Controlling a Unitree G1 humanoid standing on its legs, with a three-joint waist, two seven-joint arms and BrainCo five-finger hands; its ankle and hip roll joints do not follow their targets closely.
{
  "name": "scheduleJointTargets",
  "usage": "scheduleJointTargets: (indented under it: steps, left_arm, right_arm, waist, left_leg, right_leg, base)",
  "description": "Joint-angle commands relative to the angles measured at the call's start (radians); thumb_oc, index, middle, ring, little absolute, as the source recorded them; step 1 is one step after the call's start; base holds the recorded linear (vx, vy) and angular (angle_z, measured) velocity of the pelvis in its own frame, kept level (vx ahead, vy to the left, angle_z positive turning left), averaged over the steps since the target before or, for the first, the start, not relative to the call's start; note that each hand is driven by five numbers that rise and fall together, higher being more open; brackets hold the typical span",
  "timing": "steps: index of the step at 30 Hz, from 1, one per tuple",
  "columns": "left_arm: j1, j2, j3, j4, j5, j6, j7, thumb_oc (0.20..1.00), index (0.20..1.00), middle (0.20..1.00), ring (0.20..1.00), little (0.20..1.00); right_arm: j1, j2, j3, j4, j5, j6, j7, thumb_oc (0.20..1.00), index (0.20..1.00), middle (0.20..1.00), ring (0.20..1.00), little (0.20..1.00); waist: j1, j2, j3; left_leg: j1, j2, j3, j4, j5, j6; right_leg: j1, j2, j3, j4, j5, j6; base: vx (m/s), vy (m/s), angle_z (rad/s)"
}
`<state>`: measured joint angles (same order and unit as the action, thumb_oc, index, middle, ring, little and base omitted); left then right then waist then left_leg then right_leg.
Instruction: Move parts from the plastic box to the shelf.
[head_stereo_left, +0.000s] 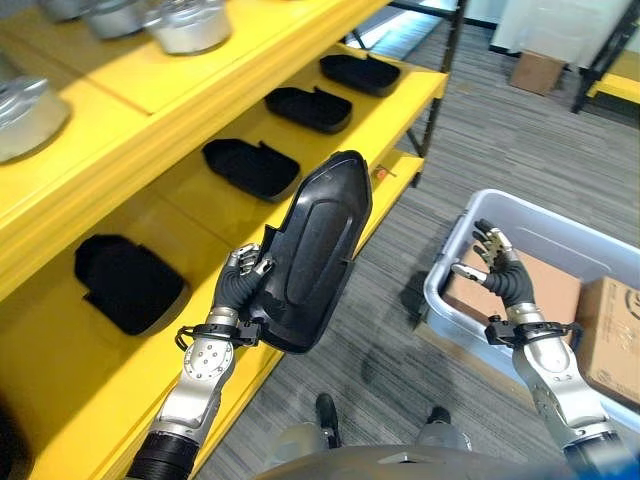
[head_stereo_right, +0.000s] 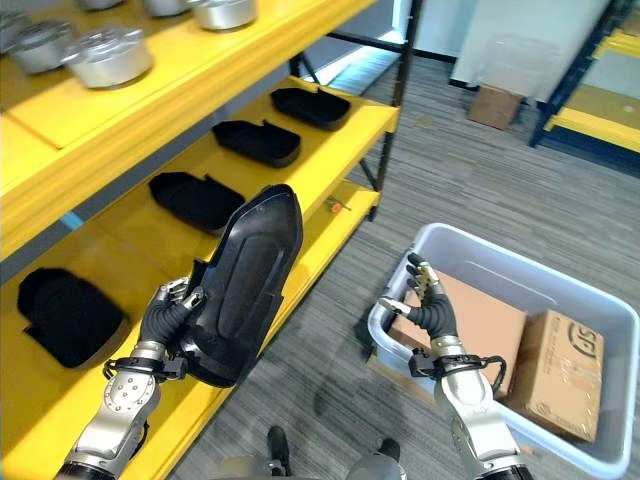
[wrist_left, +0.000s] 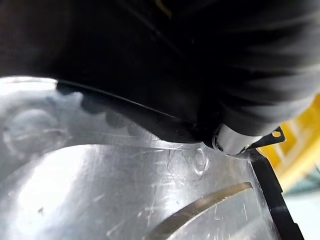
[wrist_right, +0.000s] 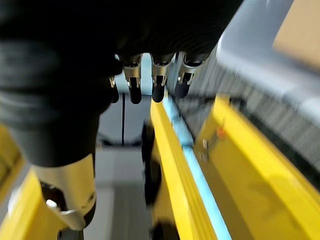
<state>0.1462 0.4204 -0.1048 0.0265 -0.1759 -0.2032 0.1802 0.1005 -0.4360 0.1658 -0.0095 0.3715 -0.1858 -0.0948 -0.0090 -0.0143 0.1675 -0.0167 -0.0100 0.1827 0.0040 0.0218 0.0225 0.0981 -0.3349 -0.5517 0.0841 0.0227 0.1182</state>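
Item, in hand: one black moulded part (head_stereo_left: 318, 250), long and shell-shaped, held upright in my left hand (head_stereo_left: 243, 285); my fingers (head_stereo_left: 246, 258) were curled round its lower edge, and it stood in the air just in front of the yellow shelf (head_stereo_left: 400, 95)

Item, on the shelf's lower level: five matching black parts laid in a row, well apart from one another – nearest (head_stereo_left: 125, 282), second (head_stereo_left: 250, 166), third (head_stereo_left: 308, 107), fourth, farthest (head_stereo_left: 360, 73)

Item, on the level above: several silver metal castings

Item, on the grey carpeted floor (head_stereo_left: 500, 140): one pale plastic box (head_stereo_left: 448, 262), holding a flat brown cardboard sheet (head_stereo_right: 490, 320) and a printed cardboard carton (head_stereo_right: 556, 372) beside it

Item, my right hand (head_stereo_left: 495, 262): raised over the near rim of the plastic box, fingers (head_stereo_left: 492, 240) loosely spread and holding nothing

Item, far background: a brown carton (head_stereo_left: 537, 70) on the floor
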Motion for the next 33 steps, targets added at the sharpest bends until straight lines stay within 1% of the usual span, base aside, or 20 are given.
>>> scheduleJointTargets:
  steps: [1,2,3,4,5,7,8,9,10,11,12,13,14,15,17,20,27,29,32,33]
  left_arm:
    - [-0.032,0.035,0.083,-0.097,0.037,-0.064,0.009,0.200,0.200,0.200,0.200,0.200]
    - [-0.030,0.036,0.084,-0.099,0.037,-0.062,0.009,0.200,0.200,0.200,0.200,0.200]
    - [-0.034,0.043,0.091,-0.096,0.057,-0.062,0.013,0.200,0.200,0.200,0.200,0.200]
    - [-0.034,0.043,0.091,-0.097,0.058,-0.062,0.014,0.200,0.200,0.200,0.200,0.200]
    - [-0.038,0.048,0.094,-0.097,0.069,-0.061,0.017,0.200,0.200,0.200,0.200,0.200]
    - [-0.044,0.052,0.096,-0.096,0.078,-0.060,0.023,0.200,0.200,0.200,0.200,0.200]
    - [-0.061,0.057,0.084,-0.087,0.092,-0.056,0.037,0.200,0.200,0.200,0.200,0.200]
    - [-0.067,0.058,0.080,-0.083,0.091,-0.059,0.040,0.200,0.200,0.200,0.200,0.200]
    - [-0.070,0.056,0.076,-0.078,0.090,-0.059,0.041,0.200,0.200,0.200,0.200,0.200]
    - [-0.070,0.051,0.075,-0.071,0.085,-0.061,0.042,0.200,0.200,0.200,0.200,0.200]
    - [-0.067,0.050,0.074,-0.073,0.084,-0.061,0.038,0.200,0.200,0.200,0.200,0.200]
    - [-0.067,0.050,0.074,-0.074,0.084,-0.061,0.038,0.200,0.200,0.200,0.200,0.200]
    - [-0.067,0.039,0.068,-0.067,0.076,-0.056,0.035,0.200,0.200,0.200,0.200,0.200]
    - [-0.067,0.034,0.061,-0.068,0.071,-0.054,0.029,0.200,0.200,0.200,0.200,0.200]
    - [-0.069,0.030,0.060,-0.069,0.073,-0.054,0.028,0.200,0.200,0.200,0.200,0.200]
    - [-0.058,0.029,0.069,-0.072,0.079,-0.052,0.029,0.200,0.200,0.200,0.200,0.200]
    - [-0.003,0.017,0.104,-0.092,0.056,-0.067,0.025,0.200,0.200,0.200,0.200,0.200]
    - [0.010,0.015,0.108,-0.096,0.052,-0.067,0.016,0.200,0.200,0.200,0.200,0.200]
    - [0.017,0.008,0.104,-0.096,0.035,-0.074,-0.003,0.200,0.200,0.200,0.200,0.200]
    - [0.017,0.008,0.104,-0.096,0.034,-0.074,-0.003,0.200,0.200,0.200,0.200,0.200]
  right_arm:
    - [-0.058,-0.019,0.034,-0.008,0.006,-0.029,0.016,1.000,1.000,1.000,1.000,1.000]
    - [-0.058,-0.018,0.035,-0.008,0.006,-0.028,0.016,1.000,1.000,1.000,1.000,1.000]
    - [-0.064,-0.002,0.047,0.006,0.001,-0.023,0.015,1.000,1.000,1.000,1.000,1.000]
    - [-0.066,-0.001,0.048,0.008,0.001,-0.024,0.015,1.000,1.000,1.000,1.000,1.000]
    - [-0.074,0.017,0.063,0.015,-0.003,-0.019,0.013,1.000,1.000,1.000,1.000,1.000]
    - [-0.084,0.030,0.078,0.021,-0.001,-0.017,0.015,1.000,1.000,1.000,1.000,1.000]
    - [-0.095,0.041,0.095,0.019,0.003,-0.016,0.016,1.000,1.000,1.000,1.000,1.000]
    - [-0.097,0.043,0.102,0.017,0.009,-0.015,0.019,1.000,1.000,1.000,1.000,1.000]
    - [-0.101,0.042,0.107,0.012,0.015,-0.015,0.027,1.000,1.000,1.000,1.000,1.000]
    - [-0.104,0.036,0.115,0.009,0.020,-0.012,0.038,1.000,1.000,1.000,1.000,1.000]
    - [-0.101,0.030,0.119,0.007,0.026,-0.011,0.044,1.000,1.000,1.000,1.000,1.000]
    - [-0.101,0.030,0.118,0.007,0.026,-0.011,0.044,1.000,1.000,1.000,1.000,1.000]
    - [-0.097,0.024,0.125,0.001,0.037,-0.011,0.058,1.000,1.000,1.000,1.000,1.000]
    - [-0.093,0.018,0.125,-0.001,0.038,-0.012,0.061,1.000,1.000,1.000,1.000,1.000]
    - [-0.090,0.011,0.127,-0.005,0.041,-0.012,0.064,1.000,1.000,1.000,1.000,1.000]
    - [-0.084,0.011,0.126,-0.002,0.043,-0.014,0.065,1.000,1.000,1.000,1.000,1.000]
    - [-0.101,0.011,0.137,0.013,0.039,-0.019,0.068,1.000,1.000,1.000,1.000,1.000]
    - [-0.099,0.008,0.134,0.011,0.039,-0.020,0.071,1.000,1.000,1.000,1.000,1.000]
    - [-0.097,-0.013,0.113,-0.004,0.041,-0.030,0.067,1.000,1.000,1.000,1.000,1.000]
    - [-0.096,-0.014,0.112,-0.004,0.041,-0.030,0.067,1.000,1.000,1.000,1.000,1.000]
  waist:
    - [0.003,-0.005,-0.022]
    - [0.001,-0.007,-0.022]
    - [0.017,-0.011,-0.024]
    - [0.015,-0.014,-0.023]
    - [0.023,-0.015,-0.028]
    - [0.022,-0.017,-0.027]
    - [0.007,-0.021,-0.021]
    - [-0.003,-0.019,-0.015]
    - [-0.013,-0.013,-0.012]
    - [-0.021,-0.010,-0.011]
    - [-0.022,-0.010,-0.010]
    - [-0.020,-0.009,-0.011]
    - [-0.032,-0.016,-0.013]
    - [-0.043,-0.022,-0.015]
    - [-0.050,-0.033,-0.020]
    - [-0.046,-0.046,-0.028]
    - [-0.010,-0.054,-0.073]
    - [-0.004,-0.055,-0.076]
    - [0.001,-0.058,-0.048]
    - [-0.002,-0.058,-0.048]
  left_leg:
    - [0.084,0.042,-0.034,-0.011,-0.103,-0.042]
    - [0.084,0.039,-0.036,-0.012,-0.102,-0.040]
    - [0.085,0.012,-0.051,-0.020,-0.105,-0.027]
    - [0.086,0.008,-0.053,-0.021,-0.105,-0.024]
    - [0.096,-0.016,-0.064,-0.034,-0.109,-0.012]
    - [0.109,-0.029,-0.072,-0.048,-0.106,-0.003]
    - [0.106,-0.042,-0.091,-0.059,-0.079,0.011]
    - [0.111,-0.040,-0.102,-0.064,-0.073,0.016]
    - [0.112,-0.038,-0.116,-0.066,-0.065,0.023]
    - [0.113,-0.038,-0.124,-0.071,-0.054,0.029]
    - [0.118,-0.043,-0.130,-0.077,-0.050,0.031]
    - [0.114,-0.042,-0.129,-0.077,-0.047,0.031]
    - [0.105,-0.058,-0.162,-0.072,-0.034,0.040]
    - [0.097,-0.068,-0.180,-0.067,-0.029,0.041]
    - [0.078,-0.085,-0.199,-0.060,-0.014,0.039]
    - [0.075,-0.092,-0.205,-0.072,-0.002,0.033]
    - [0.048,-0.080,-0.184,-0.076,0.012,0.021]
    - [0.030,-0.079,-0.187,-0.046,0.008,0.017]
    - [-0.047,-0.094,-0.209,0.088,-0.012,-0.008]
    - [-0.051,-0.094,-0.212,0.095,-0.014,-0.009]
  right_leg:
    - [-0.057,-0.044,-0.013,0.022,0.112,0.073]
    - [-0.056,-0.048,-0.014,0.022,0.114,0.076]
    - [-0.053,-0.076,-0.021,0.033,0.145,0.091]
    - [-0.052,-0.080,-0.022,0.033,0.146,0.094]
    - [-0.050,-0.106,-0.031,0.063,0.163,0.102]
    - [-0.052,-0.120,-0.024,0.085,0.166,0.104]
    - [-0.082,-0.107,0.052,0.118,0.174,0.073]
    - [-0.115,-0.071,0.133,0.149,0.149,0.057]
    - [-0.150,-0.010,0.227,0.193,0.103,0.036]
    - [-0.181,0.080,0.302,0.227,0.036,0.010]
    - [-0.193,0.128,0.333,0.246,0.000,-0.004]
    - [-0.196,0.130,0.334,0.243,0.004,-0.005]
    - [-0.214,0.239,0.377,0.293,-0.062,-0.033]
    - [-0.227,0.291,0.415,0.302,-0.082,-0.043]
    - [-0.231,0.346,0.452,0.272,-0.083,-0.058]
    - [-0.190,0.336,0.427,0.194,-0.080,-0.066]
    - [-0.086,0.350,0.455,-0.005,-0.069,-0.070]
    - [-0.066,0.352,0.453,-0.040,-0.063,-0.073]
    - [-0.053,0.348,0.434,-0.066,-0.049,-0.088]
    - [-0.053,0.348,0.431,-0.066,-0.049,-0.088]
  base:
    - [0.03,0.209,0.64]
    - [0.04,0.298,0.65]
    - [0.02,0.169,0.45]
    - [0.06,0.307,0.45]
    - [0.05,0.238,0.43]
    - [0.00,0.207,0.37]
    - [-0.07,0.140,0.21]
    - [-0.08,0.195,0.27]
    - [-0.02,0.154,0.55]
    - [-0.01,0.142,0.71]
    - [0.00,0.083,0.59]
    - [-0.01,0.087,0.22]
    - [-0.03,0.071,0.09]
    - [-0.05,0.094,0.21]
    - [-0.07,0.029,0.67]
    - [-0.05,-0.026,0.26]
    - [-0.07,-0.069,-0.01]
    - [-0.08,-0.051,-0.06]
    - [-0.14,-0.045,0.20]
    - [-0.13,-0.011,0.28]
